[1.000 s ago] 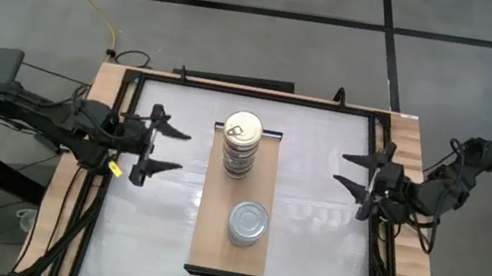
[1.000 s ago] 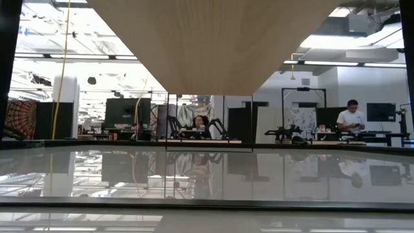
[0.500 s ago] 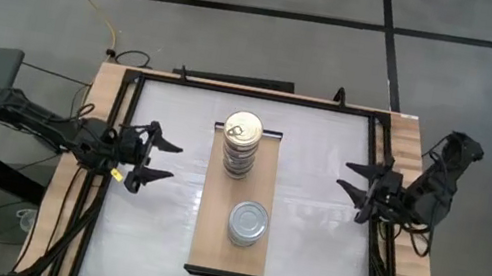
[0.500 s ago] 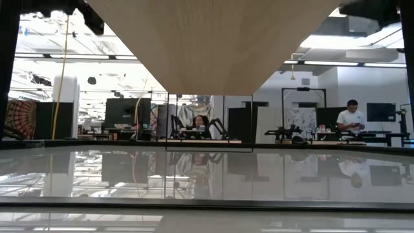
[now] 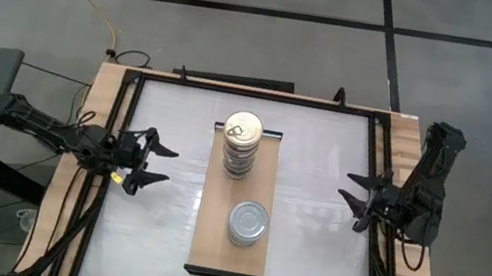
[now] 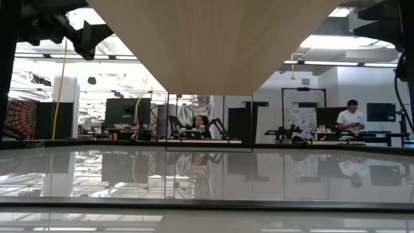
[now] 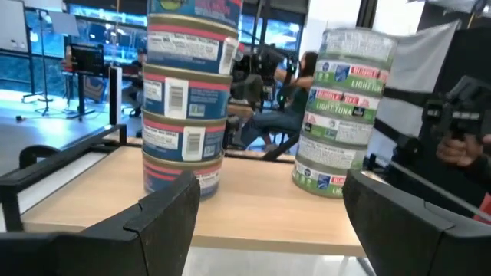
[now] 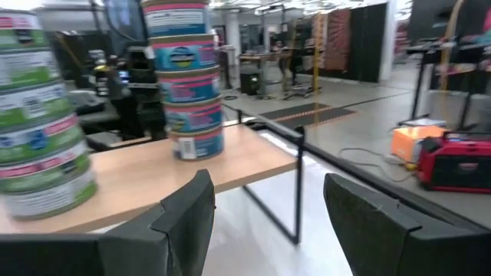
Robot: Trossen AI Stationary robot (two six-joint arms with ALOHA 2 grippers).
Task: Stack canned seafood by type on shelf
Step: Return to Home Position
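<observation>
While both arms hung at the side edges of the bench, the left arm at its left and the right arm at its right, each pair of jaws stood released and empty, well apart from the shelf along the middle. Farther on, the blue-labelled stack and the green-labelled stack stood upright on the wood, apart from each other; from above, the first showed a gold pull-tab lid, the second a plain silver lid. Such tins looked rigid, dense and slick-walled; a hold across the side wall, below the rim, would probably suit, and the tall stacks could topple if nudged. Beyond sat a person
</observation>
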